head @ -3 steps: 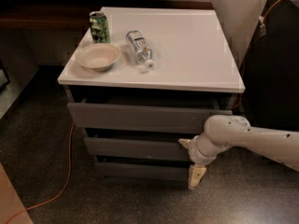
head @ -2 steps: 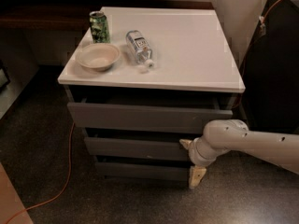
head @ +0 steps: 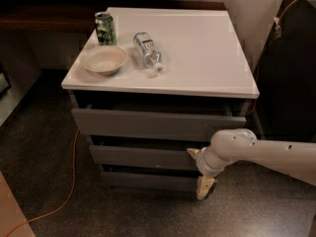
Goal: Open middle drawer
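The middle drawer (head: 143, 157) is the second of three flat grey fronts under the white cabinet top (head: 197, 48). It looks nearly flush with the bottom front, with a dark gap above it. My gripper (head: 199, 170) is at the right end of this drawer, on a white arm coming in from the right. It is open. One beige fingertip (head: 192, 152) sits at the drawer's upper right edge. The other fingertip (head: 205, 187) hangs lower, by the bottom front.
The top drawer front (head: 158, 124) stands out a little from the cabinet. On the top are a green can (head: 104, 28), a white bowl (head: 104, 59) and a plastic bottle lying down (head: 147, 50). An orange cable (head: 69, 181) lies on the floor at the left. A dark cabinet (head: 291, 58) stands at the right.
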### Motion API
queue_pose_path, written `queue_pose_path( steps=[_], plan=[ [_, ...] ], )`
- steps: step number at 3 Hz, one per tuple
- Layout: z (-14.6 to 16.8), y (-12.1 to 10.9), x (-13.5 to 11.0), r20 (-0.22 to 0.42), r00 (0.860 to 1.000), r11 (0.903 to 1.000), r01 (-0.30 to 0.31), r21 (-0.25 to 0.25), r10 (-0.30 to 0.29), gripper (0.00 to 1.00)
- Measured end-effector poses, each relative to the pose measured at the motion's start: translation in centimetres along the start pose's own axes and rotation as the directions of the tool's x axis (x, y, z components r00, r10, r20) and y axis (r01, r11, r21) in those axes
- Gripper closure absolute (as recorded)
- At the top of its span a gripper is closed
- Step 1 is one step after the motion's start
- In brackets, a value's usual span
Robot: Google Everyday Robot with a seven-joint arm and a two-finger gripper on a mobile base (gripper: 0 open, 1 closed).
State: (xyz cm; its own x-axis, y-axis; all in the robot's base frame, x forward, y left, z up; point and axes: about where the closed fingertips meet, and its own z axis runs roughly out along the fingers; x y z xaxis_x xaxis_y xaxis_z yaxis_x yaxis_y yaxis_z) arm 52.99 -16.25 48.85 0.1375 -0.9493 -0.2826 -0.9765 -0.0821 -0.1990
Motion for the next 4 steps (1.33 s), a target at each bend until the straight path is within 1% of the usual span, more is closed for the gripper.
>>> queue_pose_path(
  steps=[1, 2, 3, 4],
  plan=[
    [1.4, -1.2, 0.2, 0.019, 1.0, 0.9998, 0.017, 0.011, -0.017, 0.0],
    [2.4, -2.6, 0.4, 0.011, 0.999, 0.9983, 0.036, 0.047, -0.036, 0.0],
    [4.3, -4.6, 0.8, 0.009, 0.999, 0.9949, 0.045, 0.091, -0.046, 0.0],
    [5.7, -5.4, 1.3, 0.015, 0.999, 0.9931, 0.035, 0.112, -0.037, 0.0]
  ],
)
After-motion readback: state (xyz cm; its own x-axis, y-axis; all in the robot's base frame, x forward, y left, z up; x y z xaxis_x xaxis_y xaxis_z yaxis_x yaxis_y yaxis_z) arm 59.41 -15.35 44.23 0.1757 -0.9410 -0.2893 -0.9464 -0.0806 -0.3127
